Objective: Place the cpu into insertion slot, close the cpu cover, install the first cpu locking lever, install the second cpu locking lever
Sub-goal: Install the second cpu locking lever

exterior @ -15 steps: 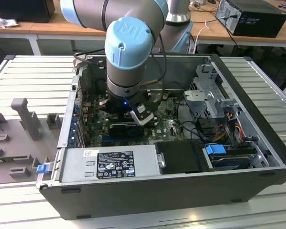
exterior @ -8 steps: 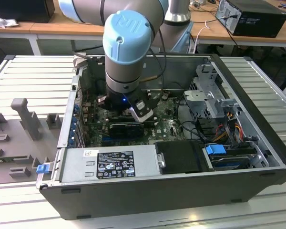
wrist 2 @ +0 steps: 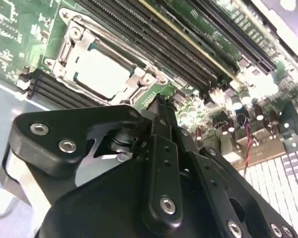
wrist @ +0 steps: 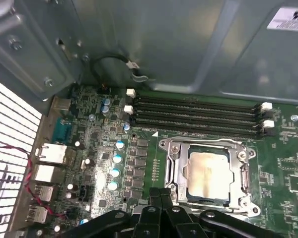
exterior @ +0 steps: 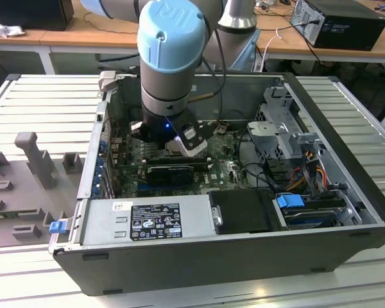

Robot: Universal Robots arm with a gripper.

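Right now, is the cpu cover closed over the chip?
Closed: in both wrist views the cpu cover lies flat around the cpu, whose silvery top shows through its window.

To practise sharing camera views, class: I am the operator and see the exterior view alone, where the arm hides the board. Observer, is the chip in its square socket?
Observer: Yes. In the first wrist view the flat, square, silvery-grey cpu lies seated in it.
Operator: And the cover?
Observer: The thin dark-silver metal cpu cover lies flat, framing the chip.
Operator: Where is the gripper?
Observer: The black gripper is shut and empty, right beside the cover's edge. I cannot tell whether it touches the cover.
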